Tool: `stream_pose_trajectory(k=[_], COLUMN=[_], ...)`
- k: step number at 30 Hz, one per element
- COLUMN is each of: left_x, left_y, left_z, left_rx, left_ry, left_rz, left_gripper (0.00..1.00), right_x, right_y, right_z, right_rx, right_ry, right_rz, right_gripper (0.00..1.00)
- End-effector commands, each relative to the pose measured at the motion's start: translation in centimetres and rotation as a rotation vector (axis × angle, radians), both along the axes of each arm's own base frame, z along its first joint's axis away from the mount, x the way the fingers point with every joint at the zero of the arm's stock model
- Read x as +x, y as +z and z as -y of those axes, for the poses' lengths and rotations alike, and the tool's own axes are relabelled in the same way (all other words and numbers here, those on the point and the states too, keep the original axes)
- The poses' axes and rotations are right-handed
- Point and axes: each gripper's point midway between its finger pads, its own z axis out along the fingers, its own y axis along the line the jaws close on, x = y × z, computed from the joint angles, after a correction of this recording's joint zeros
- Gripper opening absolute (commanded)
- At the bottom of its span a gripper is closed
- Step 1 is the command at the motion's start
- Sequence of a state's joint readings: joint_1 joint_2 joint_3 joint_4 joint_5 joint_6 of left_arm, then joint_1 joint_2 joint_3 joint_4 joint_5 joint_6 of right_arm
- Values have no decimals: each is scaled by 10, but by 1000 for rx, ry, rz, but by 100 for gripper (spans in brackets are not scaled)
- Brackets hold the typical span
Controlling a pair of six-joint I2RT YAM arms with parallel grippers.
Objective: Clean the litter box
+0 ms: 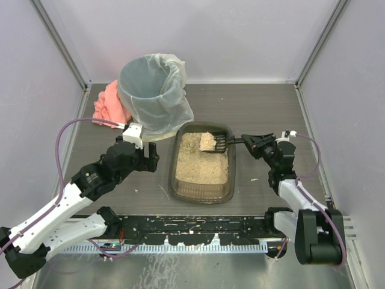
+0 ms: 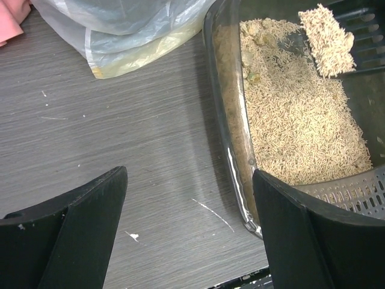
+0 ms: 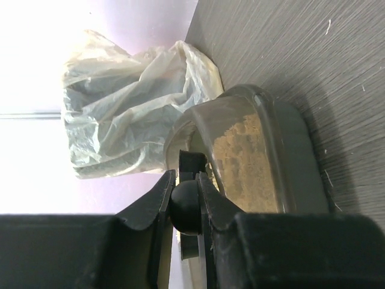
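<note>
The litter box [image 1: 202,191], a shallow dark tray with beige litter, lies at the table's middle; it also shows in the left wrist view [image 2: 224,114] and the right wrist view [image 3: 295,150]. My right gripper [image 1: 255,142] is shut on the handle of a black scoop [image 1: 221,144], which holds a clump of litter [image 1: 207,141] above the box's far end. In the right wrist view the scoop handle [image 3: 185,205] sits between my fingers. My left gripper [image 1: 149,158] is open and empty, just left of the box, its right finger [image 2: 313,235] over the box's left rim.
A tall round bin with a whitish liner [image 1: 150,90] stands behind and left of the box. A pink cloth [image 1: 108,103] lies left of the bin. A black rail [image 1: 192,229] runs along the near edge. Walls close in the sides and back.
</note>
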State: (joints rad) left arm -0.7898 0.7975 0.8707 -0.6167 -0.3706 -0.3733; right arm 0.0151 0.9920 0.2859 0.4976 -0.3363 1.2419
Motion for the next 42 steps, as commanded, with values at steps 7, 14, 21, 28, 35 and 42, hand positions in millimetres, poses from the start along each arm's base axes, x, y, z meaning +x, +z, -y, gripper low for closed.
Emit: stream_pose_trajectory(k=[7, 14, 21, 28, 35, 42], left_x=[-2, -1, -1, -2, -1, 0], left_y=[12, 12, 12, 11, 9, 9], left_z=[-9, -4, -5, -9, -7, -7], left_rx=[-17, -23, -23, -20, -24, -9], left_ry=[20, 10, 16, 25, 24, 21], left_rz=[36, 30, 30, 31, 29, 30], left_gripper=[87, 87, 91, 91, 91, 91], right_x=[3, 13, 14, 10, 10, 7], right_y=[46, 49, 47, 47, 48, 50], right_z=[1, 11, 5, -4, -4, -17], right_rx=[159, 138, 198, 174, 147, 120], right_ry=[86, 49, 76, 107, 95, 132], right_rz=[171, 163, 165, 170, 176, 192], right_gripper=[1, 1, 1, 1, 1, 1])
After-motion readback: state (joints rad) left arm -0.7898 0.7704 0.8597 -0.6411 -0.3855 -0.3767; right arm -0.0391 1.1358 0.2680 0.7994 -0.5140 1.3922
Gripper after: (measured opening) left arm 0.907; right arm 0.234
